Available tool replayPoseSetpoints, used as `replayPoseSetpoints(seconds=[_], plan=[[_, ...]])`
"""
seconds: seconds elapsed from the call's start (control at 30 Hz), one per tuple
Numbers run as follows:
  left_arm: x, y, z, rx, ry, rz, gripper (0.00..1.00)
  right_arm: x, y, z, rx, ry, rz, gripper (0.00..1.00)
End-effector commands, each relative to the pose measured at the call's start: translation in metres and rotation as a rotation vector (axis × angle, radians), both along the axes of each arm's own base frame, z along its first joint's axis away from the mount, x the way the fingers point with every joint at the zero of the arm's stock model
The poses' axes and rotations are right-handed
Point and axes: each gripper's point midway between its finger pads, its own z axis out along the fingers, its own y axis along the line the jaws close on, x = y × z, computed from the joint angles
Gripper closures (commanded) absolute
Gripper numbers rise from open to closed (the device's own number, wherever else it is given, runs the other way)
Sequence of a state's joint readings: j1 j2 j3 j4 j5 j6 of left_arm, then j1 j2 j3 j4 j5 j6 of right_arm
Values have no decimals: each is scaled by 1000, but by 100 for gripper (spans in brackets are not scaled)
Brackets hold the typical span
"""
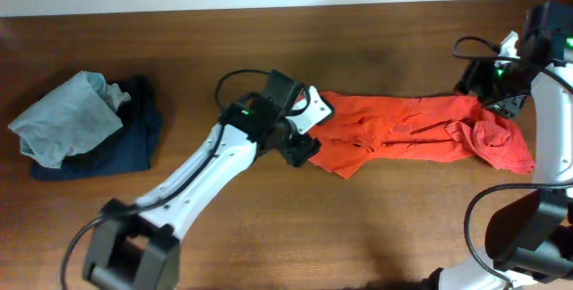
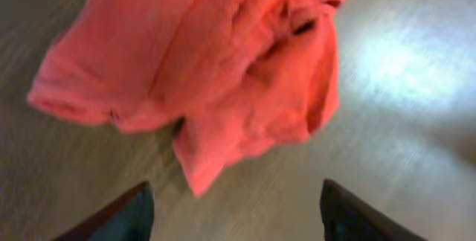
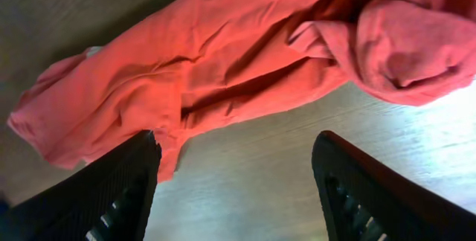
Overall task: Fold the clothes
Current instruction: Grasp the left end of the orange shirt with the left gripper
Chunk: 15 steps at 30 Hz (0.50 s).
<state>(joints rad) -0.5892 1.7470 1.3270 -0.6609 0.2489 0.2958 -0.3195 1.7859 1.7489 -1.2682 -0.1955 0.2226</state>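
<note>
1. Left gripper (image 2: 238, 222): fingers spread wide, nothing between them. It hovers just short of the bunched end of the orange-red shirt (image 2: 216, 62).
2. Right gripper (image 3: 238, 196): also wide and empty, over bare tabletop (image 3: 260, 174) beside the shirt's other crumpled end.
3. The shirt lies centre-right on the tabletop as a long wrinkled strip running between the two arms. My read: it's laid lengthwise so each arm has an end to take. No fold made yet.
4. Pale grey-blue garment (image 1: 63, 120) is heaped on the navy garment (image 1: 134, 142) at far left, well apart, probably parked away from the work area.
5. Next, I'd judge: grab both ends and flatten. The risk is pinching extra layers in the bunches.
</note>
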Motion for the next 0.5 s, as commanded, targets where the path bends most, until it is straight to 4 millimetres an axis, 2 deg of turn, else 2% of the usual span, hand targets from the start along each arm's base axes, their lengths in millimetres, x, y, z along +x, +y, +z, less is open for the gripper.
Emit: replayPoseSetpoints(seconds=[0.0,0.13,0.23,0.33,0.4,0.47], plan=[[16,-7,-28,17,18,51,29,1,7,4,17,-21,38,32],[31,-20,-47,-34,35,116,29,1,7,4,15,-20,41,32],[39,-37,-48,-127,55,141,29,0,8,0,18,-11,41,32],[47,-43,-48,-156,31,148,31,-2,8,-6,22,0,41,32],[52,-46,-48,-171,13,146,37,-3,9,-12,25,9,41,32],[54,-48,-46,-178,4,145,50,-3,9,-15,27,12,40,32]])
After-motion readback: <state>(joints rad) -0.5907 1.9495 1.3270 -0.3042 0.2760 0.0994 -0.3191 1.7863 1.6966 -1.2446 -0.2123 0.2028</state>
